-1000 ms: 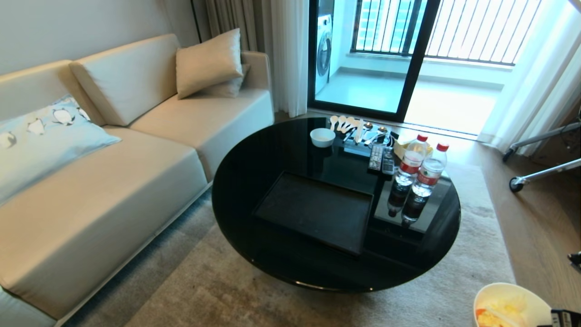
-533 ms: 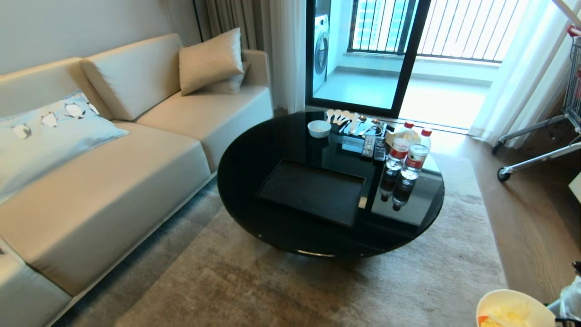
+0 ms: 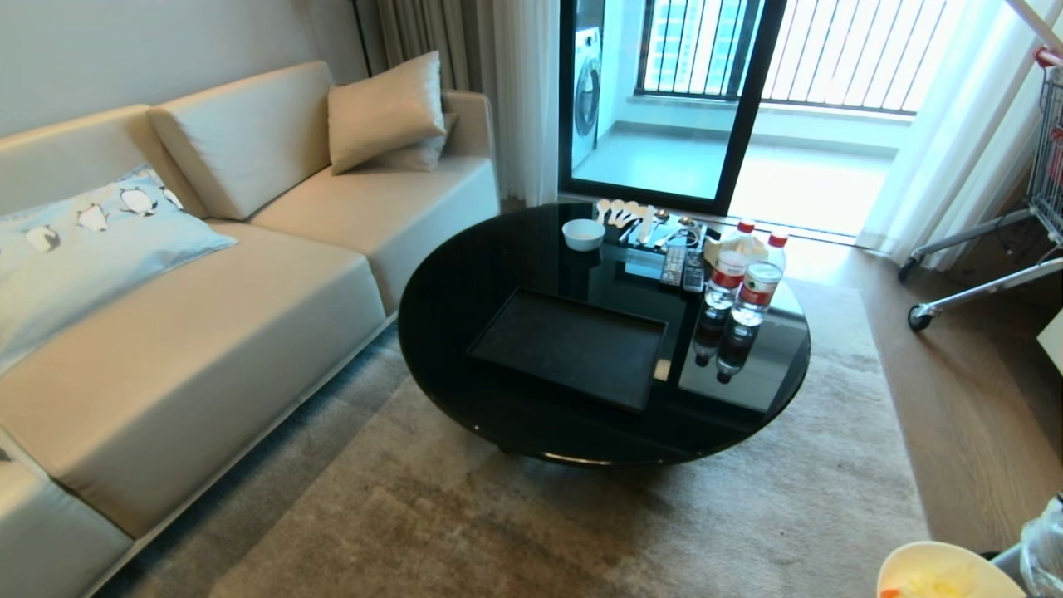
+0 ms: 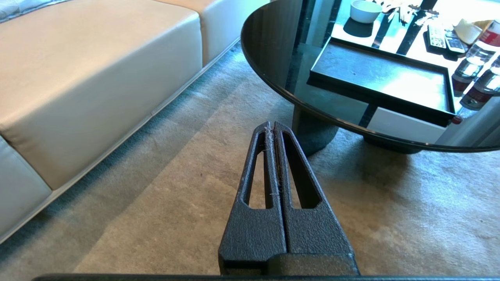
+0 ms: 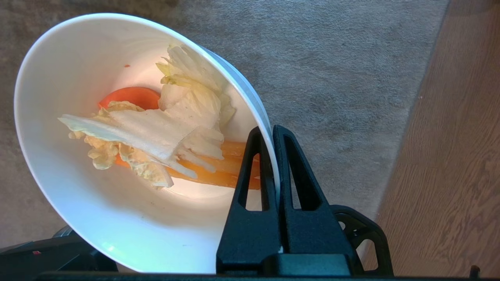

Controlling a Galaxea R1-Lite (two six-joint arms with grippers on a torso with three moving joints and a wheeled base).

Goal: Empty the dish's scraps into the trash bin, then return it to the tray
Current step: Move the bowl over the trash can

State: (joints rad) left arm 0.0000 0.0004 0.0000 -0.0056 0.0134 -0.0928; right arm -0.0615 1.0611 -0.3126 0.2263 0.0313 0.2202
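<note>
While pinched, dish (image 5: 97,195) in right gripper (image 5: 271,134).

From the head view, the dish (image 3: 947,573) is cut off by the lower edge, only its far rim showing, and the scraps (image 3: 934,586) in it are a pale smear. Beside it, a crinkle of clear plastic (image 3: 1045,544) runs off the right edge; what it lines is out of sight. On the table, the small utensils (image 3: 644,223) past the white bowl are too tiny to name.
</note>
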